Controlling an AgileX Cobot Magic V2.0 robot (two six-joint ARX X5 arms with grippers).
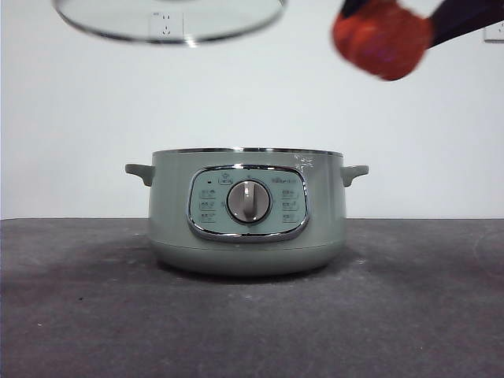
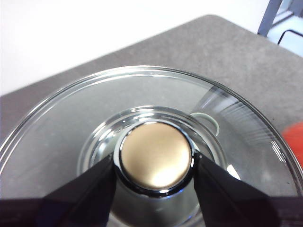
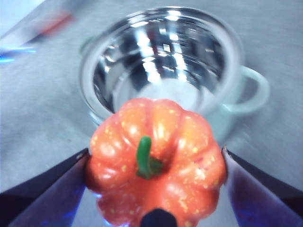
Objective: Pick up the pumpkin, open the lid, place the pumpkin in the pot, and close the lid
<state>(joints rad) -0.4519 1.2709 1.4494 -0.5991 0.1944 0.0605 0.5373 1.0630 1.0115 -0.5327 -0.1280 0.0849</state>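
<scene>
Your right gripper [image 3: 154, 189], pinching the pumpkin [image 3: 156, 161], hangs above and just outside the open pot [image 1: 248, 216], while the left gripper [image 2: 154, 172] clamps the lid's [image 2: 71, 123] knob [image 2: 156, 153].

1. The pot [image 1: 247, 213] stands centre frame on the table [image 1: 79, 315].
2. The lid [image 1: 169, 20] hangs upper left, well above it.
3. The pumpkin [image 1: 382, 38] hangs upper right, above the pot's right handle.
</scene>
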